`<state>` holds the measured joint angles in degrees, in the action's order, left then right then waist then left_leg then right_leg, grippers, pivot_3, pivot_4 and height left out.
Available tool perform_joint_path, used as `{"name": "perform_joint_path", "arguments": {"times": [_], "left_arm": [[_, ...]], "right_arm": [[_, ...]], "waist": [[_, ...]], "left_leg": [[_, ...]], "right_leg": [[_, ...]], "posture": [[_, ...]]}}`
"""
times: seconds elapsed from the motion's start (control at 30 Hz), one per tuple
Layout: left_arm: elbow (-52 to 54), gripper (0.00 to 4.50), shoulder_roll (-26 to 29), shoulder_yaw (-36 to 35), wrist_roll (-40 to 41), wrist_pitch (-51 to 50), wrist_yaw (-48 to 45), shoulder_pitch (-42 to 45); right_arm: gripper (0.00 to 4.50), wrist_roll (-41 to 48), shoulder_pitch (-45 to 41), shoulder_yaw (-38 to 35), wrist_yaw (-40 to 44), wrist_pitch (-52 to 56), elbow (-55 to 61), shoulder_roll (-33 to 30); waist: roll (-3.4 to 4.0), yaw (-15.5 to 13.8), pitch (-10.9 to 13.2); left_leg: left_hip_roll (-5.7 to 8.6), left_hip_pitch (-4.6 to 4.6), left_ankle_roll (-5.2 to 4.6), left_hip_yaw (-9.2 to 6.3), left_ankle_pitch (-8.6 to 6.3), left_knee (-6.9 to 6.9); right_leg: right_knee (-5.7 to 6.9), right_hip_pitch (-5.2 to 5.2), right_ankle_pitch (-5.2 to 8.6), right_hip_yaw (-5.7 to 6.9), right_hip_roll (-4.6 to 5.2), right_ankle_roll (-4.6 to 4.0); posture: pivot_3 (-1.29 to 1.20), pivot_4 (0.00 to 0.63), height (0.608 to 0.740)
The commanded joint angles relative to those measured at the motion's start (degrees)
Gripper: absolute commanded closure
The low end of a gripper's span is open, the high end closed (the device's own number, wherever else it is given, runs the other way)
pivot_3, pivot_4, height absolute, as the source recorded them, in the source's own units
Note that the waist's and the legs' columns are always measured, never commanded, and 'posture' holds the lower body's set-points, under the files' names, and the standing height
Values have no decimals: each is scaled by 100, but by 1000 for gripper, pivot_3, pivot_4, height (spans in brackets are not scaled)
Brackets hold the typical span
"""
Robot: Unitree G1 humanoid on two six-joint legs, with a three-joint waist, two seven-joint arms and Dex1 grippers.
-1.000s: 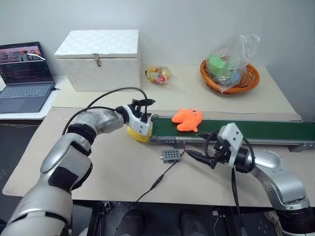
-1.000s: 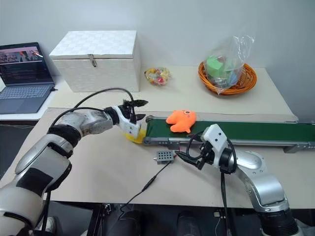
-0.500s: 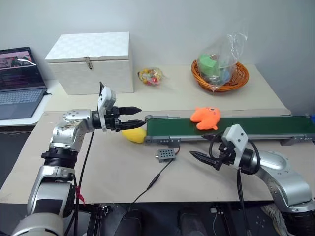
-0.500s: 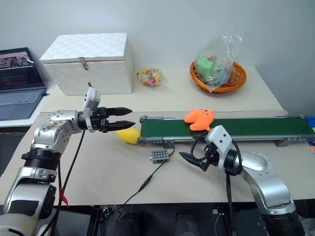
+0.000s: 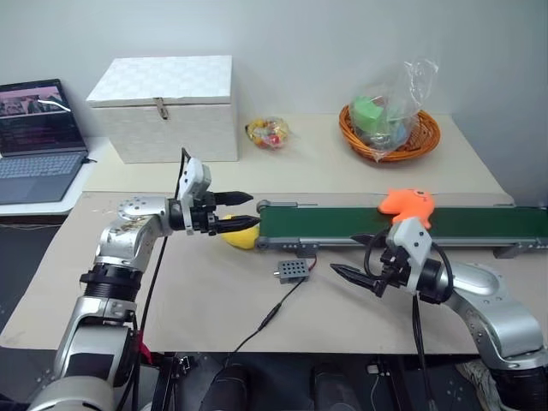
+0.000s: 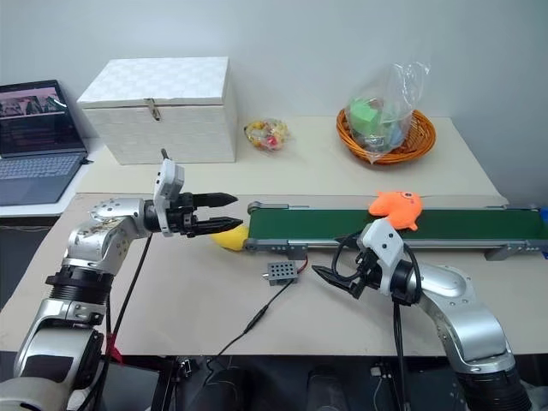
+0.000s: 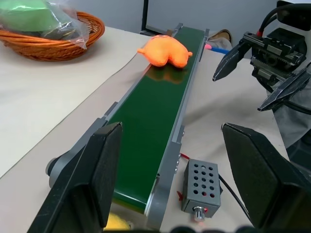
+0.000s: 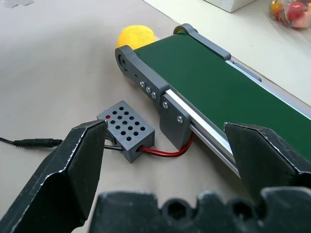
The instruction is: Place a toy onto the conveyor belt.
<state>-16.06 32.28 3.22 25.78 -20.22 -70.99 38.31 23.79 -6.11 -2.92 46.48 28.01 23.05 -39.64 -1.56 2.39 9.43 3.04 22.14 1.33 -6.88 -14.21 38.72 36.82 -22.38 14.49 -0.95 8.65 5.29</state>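
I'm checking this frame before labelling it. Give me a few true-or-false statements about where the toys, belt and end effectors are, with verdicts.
1. The orange plush toy lies on the green conveyor belt. True.
2. The left end effector holds the orange toy. False: it is open and empty, near the belt's end.
3. The yellow plush toy sits on the belt. False: it lies on the table beside the belt's end.
4. The right end effector is open, near the grey control box. True.
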Motion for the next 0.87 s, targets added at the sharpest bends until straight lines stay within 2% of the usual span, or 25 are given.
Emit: {"name": "perform_joint_path", "arguments": {"times": [0.03, 0.87], "left_arm": [[273, 1020, -12, -89, -25, 36, 73, -40], [352, 1020, -105, -148, -96, 99, 249, -152]], "right_arm": [[0, 35, -119, -78, 92, -91, 61, -79], [0, -75, -291, -15, 255, -177, -148, -42]], "waist": [[0, -1, 0], [0, -11, 0]], "left_leg": [[0, 1, 0, 0, 0, 0], [0, 1, 0, 1, 0, 0]], "right_leg": [[0, 0, 0, 0, 0, 0], [-4, 0, 0, 0, 0, 0]], "posture": [[0, 150, 740], [0, 150, 740]]}}
